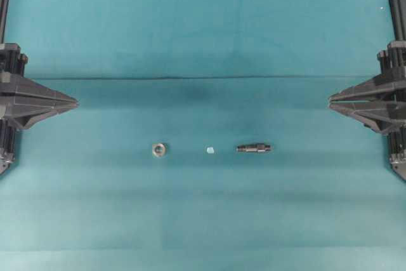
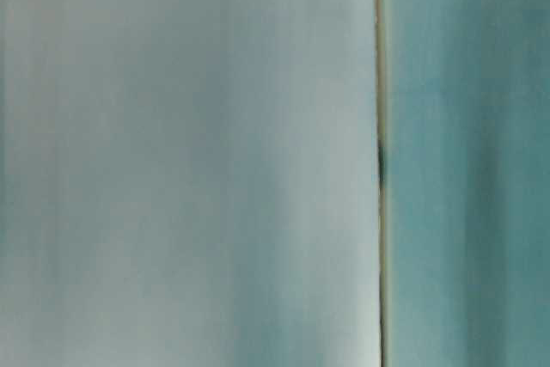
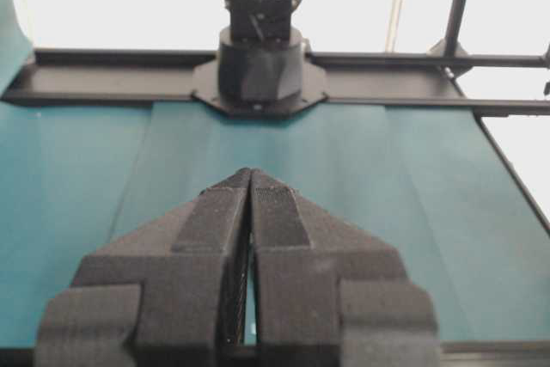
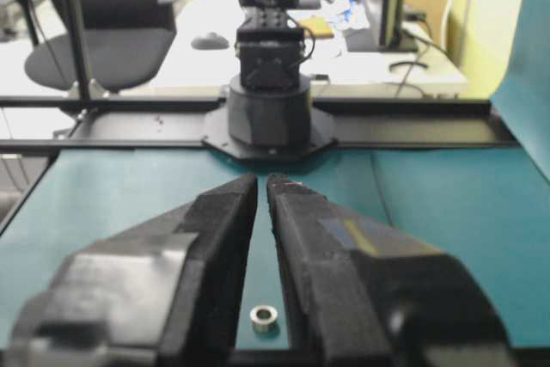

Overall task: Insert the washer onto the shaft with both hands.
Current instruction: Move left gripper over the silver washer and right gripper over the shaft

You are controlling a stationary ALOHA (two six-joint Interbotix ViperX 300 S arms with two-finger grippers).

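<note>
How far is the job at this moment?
Nothing looks done yet. The washer and the shaft lie apart on the cloth, a pale chip between them. Nothing is in hand: the left gripper and right gripper are empty at the sides. Picking up both parts and the insertion remain.

One washer (image 1: pixel 158 150) – one shaft (image 1: pixel 254 148) – one chip (image 1: pixel 210 150)

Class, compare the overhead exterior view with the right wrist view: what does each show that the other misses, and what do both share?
Only the overhead view shows the shaft and the small pale chip; there the left claw sits apart at the left edge. Only the right wrist view shows the office behind: a chair and a desk. Both show the washer lying on the teal cloth, part of the left claw, and the right claw, empty.
</note>
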